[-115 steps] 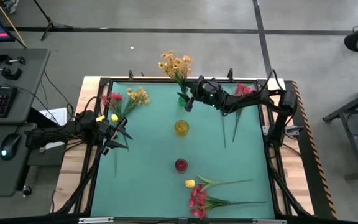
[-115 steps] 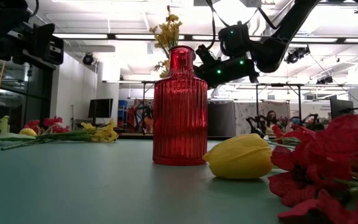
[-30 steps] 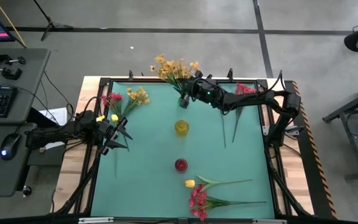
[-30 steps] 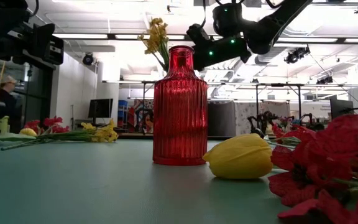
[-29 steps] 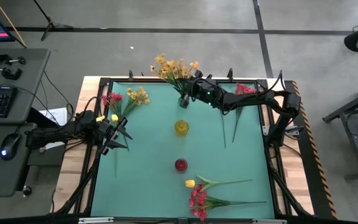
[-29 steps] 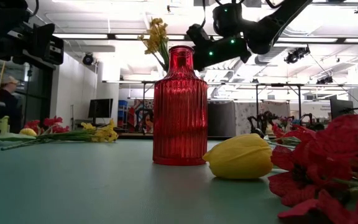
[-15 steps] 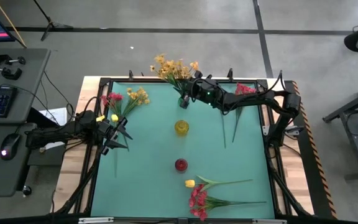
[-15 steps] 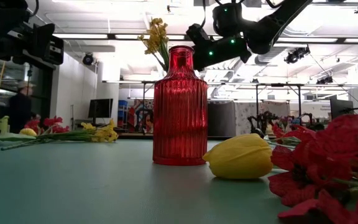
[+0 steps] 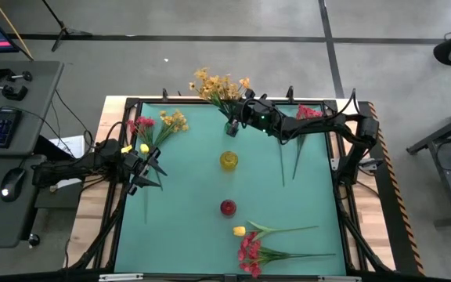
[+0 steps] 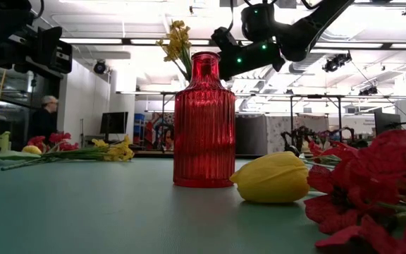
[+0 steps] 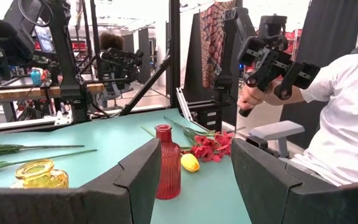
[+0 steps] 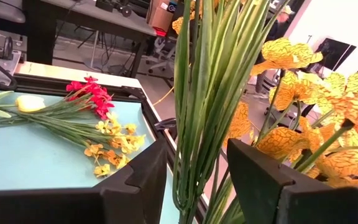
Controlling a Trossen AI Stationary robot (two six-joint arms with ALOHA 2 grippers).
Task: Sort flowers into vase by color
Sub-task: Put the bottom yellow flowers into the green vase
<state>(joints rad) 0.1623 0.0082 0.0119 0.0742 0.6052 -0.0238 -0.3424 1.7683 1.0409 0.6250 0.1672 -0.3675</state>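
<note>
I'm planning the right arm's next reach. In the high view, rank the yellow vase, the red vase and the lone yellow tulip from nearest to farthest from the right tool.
1. Yellow vase, mid-table, just below the right tool in this view.
2. Red vase, farther down the table's middle.
3. Yellow tulip, lying beside the red flowers near the bottom edge.

Teal-topped bench [image 9: 186,196]; standing on it: yellow vase [image 9: 229,160], red vase [image 9: 228,207]; flowers [image 9: 250,251] lie near one edge, more at the left.
</note>
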